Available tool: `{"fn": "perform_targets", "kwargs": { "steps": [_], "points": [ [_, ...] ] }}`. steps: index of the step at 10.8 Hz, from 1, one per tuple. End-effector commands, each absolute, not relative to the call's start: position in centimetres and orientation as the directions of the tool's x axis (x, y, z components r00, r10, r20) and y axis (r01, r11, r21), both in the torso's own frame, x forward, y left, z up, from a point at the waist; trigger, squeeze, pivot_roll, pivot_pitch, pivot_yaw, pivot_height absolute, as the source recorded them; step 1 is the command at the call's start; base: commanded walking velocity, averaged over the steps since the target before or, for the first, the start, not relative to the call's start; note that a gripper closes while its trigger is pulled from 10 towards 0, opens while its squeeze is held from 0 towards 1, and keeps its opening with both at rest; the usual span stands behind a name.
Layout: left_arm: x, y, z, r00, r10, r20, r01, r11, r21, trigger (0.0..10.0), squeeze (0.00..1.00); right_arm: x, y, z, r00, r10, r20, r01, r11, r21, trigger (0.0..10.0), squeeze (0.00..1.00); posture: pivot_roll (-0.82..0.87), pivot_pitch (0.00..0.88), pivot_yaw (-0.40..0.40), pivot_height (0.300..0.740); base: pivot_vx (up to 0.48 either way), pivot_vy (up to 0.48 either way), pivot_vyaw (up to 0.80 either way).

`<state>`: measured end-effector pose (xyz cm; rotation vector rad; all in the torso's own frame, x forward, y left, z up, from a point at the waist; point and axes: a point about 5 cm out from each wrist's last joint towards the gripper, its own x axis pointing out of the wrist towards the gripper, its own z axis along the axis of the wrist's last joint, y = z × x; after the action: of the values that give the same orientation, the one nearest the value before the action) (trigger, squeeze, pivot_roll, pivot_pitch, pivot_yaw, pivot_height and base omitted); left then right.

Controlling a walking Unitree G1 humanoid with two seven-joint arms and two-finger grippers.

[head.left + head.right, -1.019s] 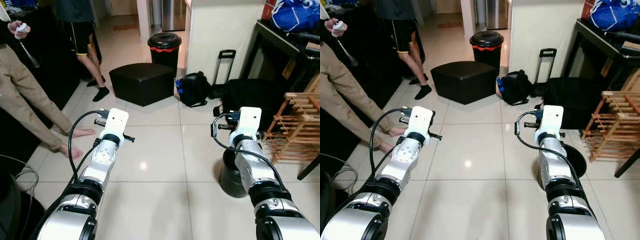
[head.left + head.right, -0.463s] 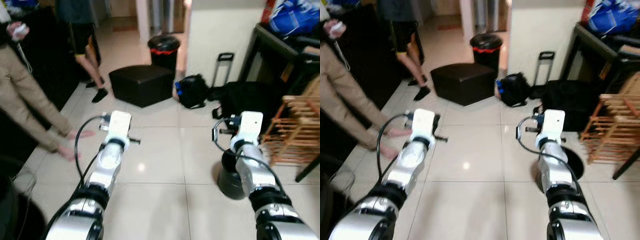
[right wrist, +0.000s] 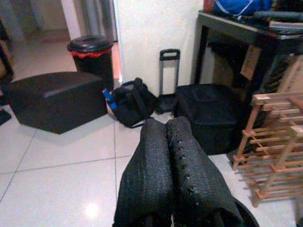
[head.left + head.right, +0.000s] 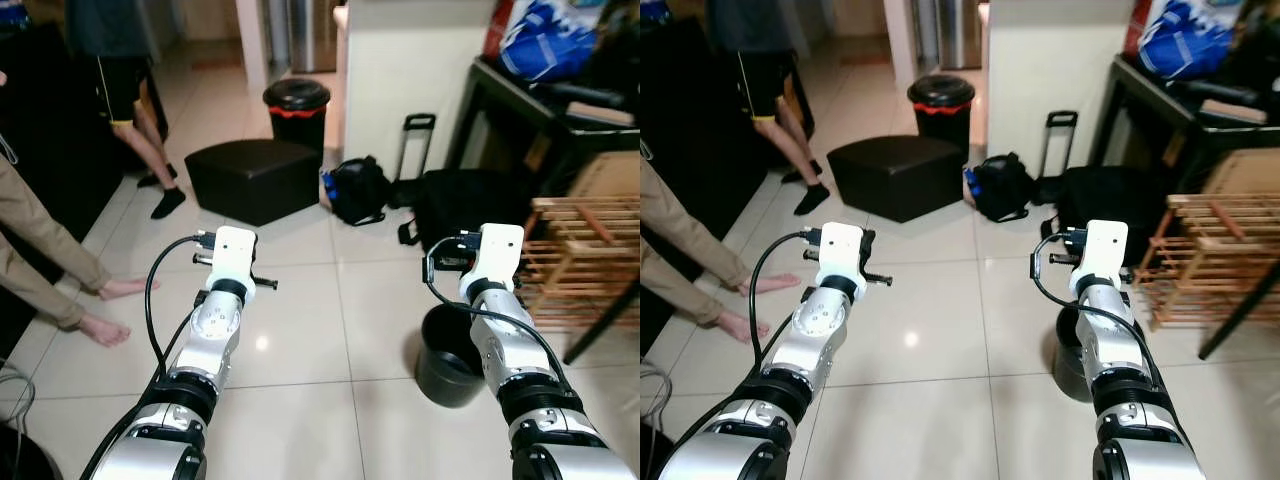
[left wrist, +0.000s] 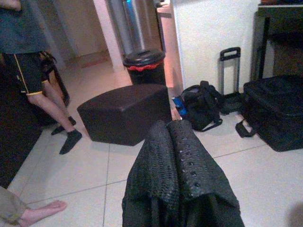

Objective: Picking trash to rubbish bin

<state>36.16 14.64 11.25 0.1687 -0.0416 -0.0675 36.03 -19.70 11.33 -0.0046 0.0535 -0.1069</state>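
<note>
A black rubbish bin [image 4: 296, 105] with a red liner rim and a black lid stands at the back, beside the white wall corner. A small open black bucket [image 4: 447, 355] sits on the tiled floor just under my right forearm. Both arms reach forward over the floor. In the left wrist view my left gripper [image 5: 171, 125] is shut with nothing between its fingers and points toward the ottoman and the bin. In the right wrist view my right gripper [image 3: 166, 122] is also shut and empty, pointing toward the black backpack [image 3: 132, 101].
A black ottoman [image 4: 250, 178] lies in front of the bin. A black suitcase [image 4: 470, 205] and a wooden rack [image 4: 585, 260] line the right side under a dark table [image 4: 520, 90]. One person's legs [image 4: 150, 160] stand at the back left; another's bare feet [image 4: 105, 325] are on the left.
The whole view has shifted, so the camera moved. The black bucket by my right arm now shows more fully. Both arms stay held out in front.
</note>
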Motion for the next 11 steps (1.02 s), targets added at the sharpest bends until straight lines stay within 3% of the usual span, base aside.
{"fn": "perform_targets", "kwargs": {
  "steps": [1, 11],
  "points": [
    [35.99, 15.15, 11.20, 0.998, -0.040, 0.043, 0.032, 0.984, 0.173, 10.0, 0.00, 36.19, -19.34, 11.69, 0.995, -0.093, -0.043, 0.093, 0.996, -0.004, 10.0, 0.00, -0.06, 0.019, 0.063, 0.740, 0.480, 0.000, 0.00],
    [35.58, 14.96, 10.90, 0.997, -0.058, 0.042, 0.048, 0.980, 0.193, 10.0, 0.00, 36.24, -19.34, 11.89, 0.994, -0.102, -0.035, 0.101, 0.995, -0.010, 10.0, 0.00, -0.06, 0.051, 0.063, 0.740, 0.000, 0.000, 0.00]
  ]
}}
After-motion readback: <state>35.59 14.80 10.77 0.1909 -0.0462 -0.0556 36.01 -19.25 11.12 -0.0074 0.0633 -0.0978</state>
